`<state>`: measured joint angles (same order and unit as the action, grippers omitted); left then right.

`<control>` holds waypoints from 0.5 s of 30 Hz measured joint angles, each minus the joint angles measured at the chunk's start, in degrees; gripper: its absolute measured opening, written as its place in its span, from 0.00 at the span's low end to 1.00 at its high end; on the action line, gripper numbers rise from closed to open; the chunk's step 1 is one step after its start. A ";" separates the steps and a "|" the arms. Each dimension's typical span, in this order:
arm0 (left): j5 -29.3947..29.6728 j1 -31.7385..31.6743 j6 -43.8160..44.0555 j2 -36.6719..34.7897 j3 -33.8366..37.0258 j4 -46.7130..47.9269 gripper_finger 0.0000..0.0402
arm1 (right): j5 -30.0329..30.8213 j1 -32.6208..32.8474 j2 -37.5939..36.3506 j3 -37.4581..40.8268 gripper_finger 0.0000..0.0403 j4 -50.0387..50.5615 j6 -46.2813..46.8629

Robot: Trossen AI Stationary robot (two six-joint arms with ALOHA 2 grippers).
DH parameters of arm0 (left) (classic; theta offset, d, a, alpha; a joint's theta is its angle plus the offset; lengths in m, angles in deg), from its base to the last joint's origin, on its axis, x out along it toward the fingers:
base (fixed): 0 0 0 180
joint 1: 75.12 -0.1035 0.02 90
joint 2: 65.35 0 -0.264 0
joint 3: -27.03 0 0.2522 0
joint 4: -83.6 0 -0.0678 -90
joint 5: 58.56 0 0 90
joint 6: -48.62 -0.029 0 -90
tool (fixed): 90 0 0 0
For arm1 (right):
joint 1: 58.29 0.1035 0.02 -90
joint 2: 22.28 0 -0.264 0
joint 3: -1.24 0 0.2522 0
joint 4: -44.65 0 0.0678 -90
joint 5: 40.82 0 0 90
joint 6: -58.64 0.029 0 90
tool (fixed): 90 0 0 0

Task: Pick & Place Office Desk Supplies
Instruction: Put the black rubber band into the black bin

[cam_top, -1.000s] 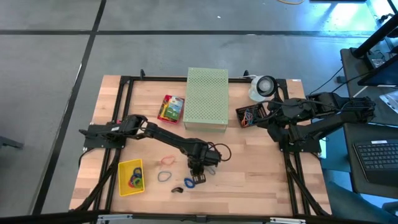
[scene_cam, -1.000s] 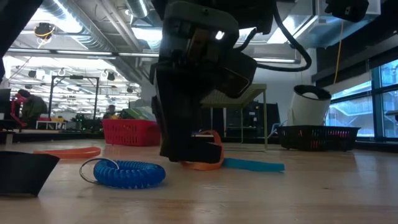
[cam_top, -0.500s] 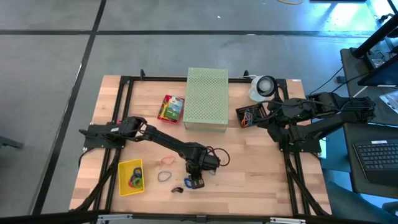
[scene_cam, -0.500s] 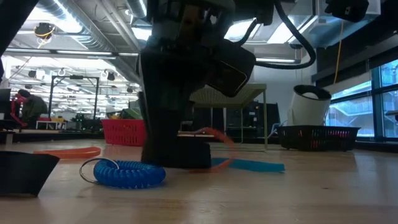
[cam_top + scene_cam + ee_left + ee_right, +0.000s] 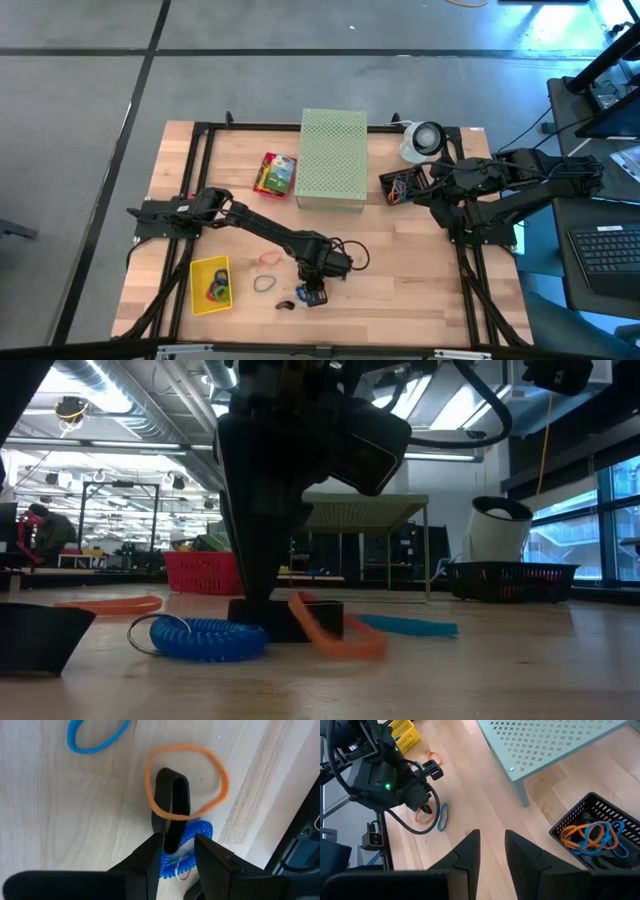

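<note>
**Left pincer at the orange band, near bench edge**

The left pincer (image 5: pixel 314 296) stands down on the bench (image 5: pixel 400 280), fingers parted; both fingertips sit outside the orange rubber band (image 5: pixel 186 780), beside the blue coil (image 5: pixel 205 639). No grip is evident. Next: close on the band and lift.

The yellow bin (image 5: pixel 210 285) near left holds several bands. Farther right, the right pincer (image 5: pixel 437 178), slightly parted and empty, hovers by the black basket (image 5: pixel 590 837) holding orange and blue bands.

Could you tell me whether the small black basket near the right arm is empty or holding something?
Holding something. The right wrist view shows orange and blue rubber-band loops tangled inside the black basket, well below its rim.
</note>
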<state>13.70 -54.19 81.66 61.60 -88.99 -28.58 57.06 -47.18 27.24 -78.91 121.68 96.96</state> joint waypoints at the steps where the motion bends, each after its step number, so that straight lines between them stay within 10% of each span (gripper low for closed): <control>1: -0.02 0.02 0.00 0.00 0.00 0.00 0.28 | 0.00 -0.01 0.00 0.00 0.22 0.00 -0.01; 15: 3.98 0.04 -1.33 0.00 0.00 0.16 0.27 | -1.49 0.00 0.00 0.00 0.22 -0.02 0.20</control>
<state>17.68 -54.14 80.33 61.60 -88.99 -28.42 55.57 -47.18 27.24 -78.91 121.66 97.16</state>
